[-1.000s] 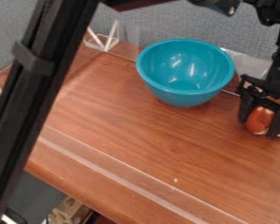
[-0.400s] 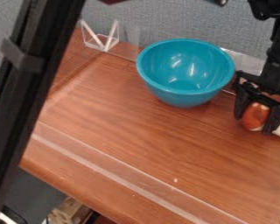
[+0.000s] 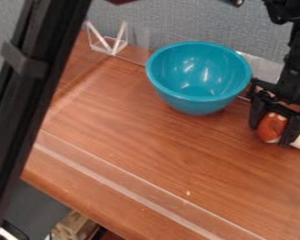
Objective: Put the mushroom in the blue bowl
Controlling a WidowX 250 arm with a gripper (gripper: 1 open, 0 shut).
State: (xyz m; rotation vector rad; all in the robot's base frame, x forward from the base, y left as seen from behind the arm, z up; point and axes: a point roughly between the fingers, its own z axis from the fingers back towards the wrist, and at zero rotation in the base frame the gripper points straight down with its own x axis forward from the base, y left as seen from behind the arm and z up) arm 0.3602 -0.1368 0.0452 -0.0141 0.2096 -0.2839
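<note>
The blue bowl [image 3: 199, 78] is set on the table [image 3: 140, 141]; the mushroom [image 3: 277, 127] is found at its four o'clock, near the table's edge.

One blue bowl [image 3: 198, 78], one mushroom [image 3: 277, 127], one table [image 3: 140, 150].

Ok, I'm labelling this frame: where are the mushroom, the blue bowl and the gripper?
mushroom [image 3: 277, 127], camera view, on its reddish-brown cap.
blue bowl [image 3: 198, 72], camera view, on its inner wall.
gripper [image 3: 277, 131], camera view, between the fingertips.
</note>
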